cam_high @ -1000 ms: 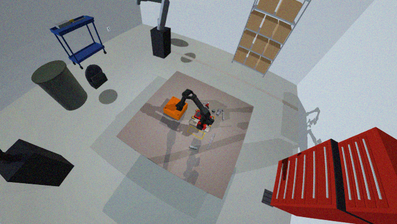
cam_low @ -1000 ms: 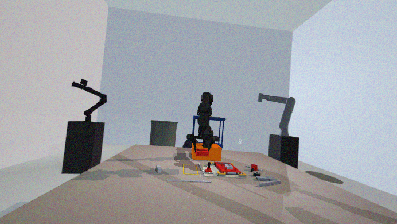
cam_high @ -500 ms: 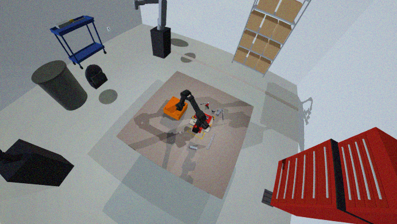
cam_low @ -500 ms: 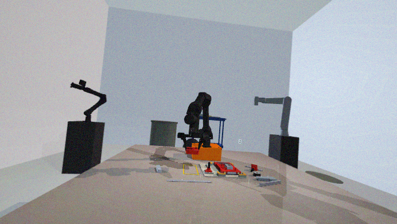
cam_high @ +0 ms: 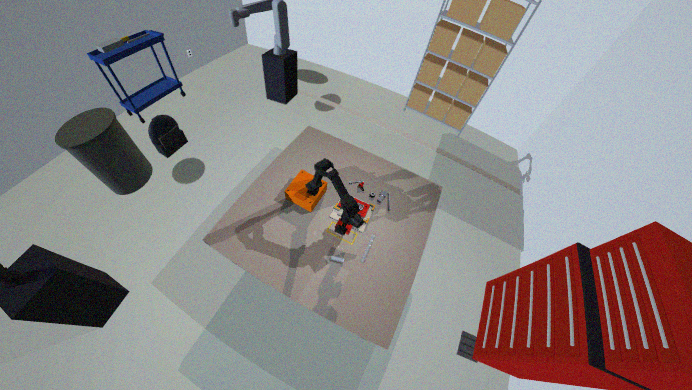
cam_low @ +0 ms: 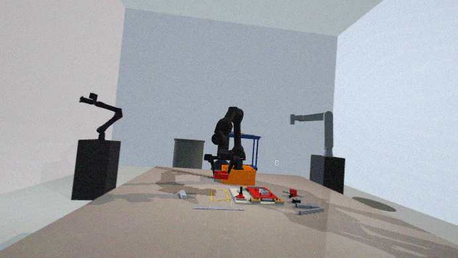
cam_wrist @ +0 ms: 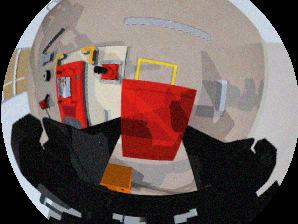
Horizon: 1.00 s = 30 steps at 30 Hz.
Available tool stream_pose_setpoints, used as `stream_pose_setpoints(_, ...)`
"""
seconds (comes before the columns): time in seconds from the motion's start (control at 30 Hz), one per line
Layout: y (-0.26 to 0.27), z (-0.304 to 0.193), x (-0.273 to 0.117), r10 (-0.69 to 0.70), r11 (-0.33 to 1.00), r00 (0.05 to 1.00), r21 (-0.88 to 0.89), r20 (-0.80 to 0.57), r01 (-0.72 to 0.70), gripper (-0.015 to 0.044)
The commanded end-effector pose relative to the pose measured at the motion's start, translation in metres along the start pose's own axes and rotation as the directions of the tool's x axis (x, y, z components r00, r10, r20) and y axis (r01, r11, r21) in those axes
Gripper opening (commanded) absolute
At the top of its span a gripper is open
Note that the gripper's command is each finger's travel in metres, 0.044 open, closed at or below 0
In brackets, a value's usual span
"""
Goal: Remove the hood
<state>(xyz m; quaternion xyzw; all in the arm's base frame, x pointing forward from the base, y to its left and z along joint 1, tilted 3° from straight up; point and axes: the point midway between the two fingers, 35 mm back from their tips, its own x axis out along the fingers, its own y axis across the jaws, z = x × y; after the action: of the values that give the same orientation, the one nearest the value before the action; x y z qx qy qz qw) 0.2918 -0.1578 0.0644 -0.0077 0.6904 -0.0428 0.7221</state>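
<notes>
From my feeds, the hood [cam_high: 346,228] [cam_low: 221,174] [cam_wrist: 157,120] is a red, roughly rectangular panel, raised above the table, off the car and pinched between the fingers. I see the car [cam_high: 366,206] [cam_low: 260,194] [cam_wrist: 72,95] low and red, with a grey block exposed in it. The marked area [cam_high: 353,243] [cam_low: 212,195] [cam_wrist: 157,62] is a yellow outline on the table, near the car.

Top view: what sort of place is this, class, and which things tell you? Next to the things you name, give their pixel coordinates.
Probably a robotics lab or workshop: a blue wheeled cart [cam_high: 154,95] [cam_low: 245,135], metal shelving of boxes [cam_high: 477,30] and a second arm on a black pedestal [cam_high: 276,80] [cam_low: 318,169].
</notes>
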Motion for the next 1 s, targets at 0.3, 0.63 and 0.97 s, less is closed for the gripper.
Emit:
stream_pose_setpoints(0.3, 0.0, 0.0, 0.011, 0.004, 1.0, 1.0, -0.005, 0.0, -0.004, 0.0)
stream_pose_setpoints(0.63, 0.0, 0.001, 0.018, 0.004, 1.0, 1.0, -0.005, 0.0, -0.004, 0.0)
stream_pose_setpoints(0.97, 0.0, 0.001, 0.026, 0.004, 1.0, 1.0, -0.005, 0.0, -0.004, 0.0)
